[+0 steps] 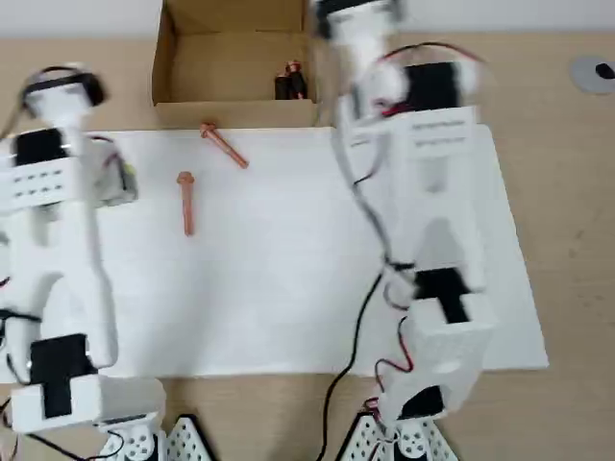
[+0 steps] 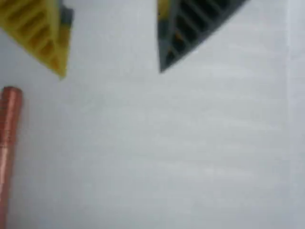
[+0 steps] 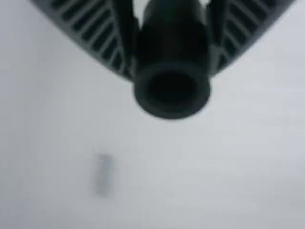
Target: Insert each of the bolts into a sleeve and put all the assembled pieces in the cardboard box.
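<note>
black sleeve (image 3: 171, 93) clamped in right tool (image 3: 171, 71), left tool (image 2: 112, 71) agape, cardboard box (image 1: 221, 67) holds two pieces (image 1: 291, 84).

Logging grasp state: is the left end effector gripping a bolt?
No, the left end effector is open above the white sheet, with the bolt lying apart from it.

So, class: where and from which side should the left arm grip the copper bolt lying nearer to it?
Probably the bolt by its shank near the head, from above, closing across it. It lies flat on the sheet, head toward the cardboard box, so the plain end stays free for the sleeve.
</note>
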Motion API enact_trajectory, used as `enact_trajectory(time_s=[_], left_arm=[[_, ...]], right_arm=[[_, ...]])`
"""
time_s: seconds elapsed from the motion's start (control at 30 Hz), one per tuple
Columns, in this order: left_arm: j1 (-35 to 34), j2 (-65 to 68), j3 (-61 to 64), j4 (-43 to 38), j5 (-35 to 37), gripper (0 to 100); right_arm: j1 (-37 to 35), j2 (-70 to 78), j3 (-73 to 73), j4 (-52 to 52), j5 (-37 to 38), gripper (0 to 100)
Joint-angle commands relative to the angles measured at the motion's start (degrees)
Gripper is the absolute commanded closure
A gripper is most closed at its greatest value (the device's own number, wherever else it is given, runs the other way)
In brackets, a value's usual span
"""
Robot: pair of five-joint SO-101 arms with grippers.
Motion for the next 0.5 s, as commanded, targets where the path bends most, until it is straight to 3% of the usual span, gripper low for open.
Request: enact_trajectory(time_s=[0.0, 0.2, 0.47], left_arm=[[4.2, 3.1, -2.9, -3.7, -3.7, 86], [8.3, 11.5, -5.9, -6.2, -3.5, 86], [11.2, 18.3, -17.1, -6.0, 3.4, 86]], right_arm=[[5.8, -4.1, -3.4, 0.6, -0.5, 98.9], [8.2, -4.1, -3.1, 0.7, -0.3, 98.9], [7.9, -3.6, -1.6, -0.9, -0.3, 98.9]])
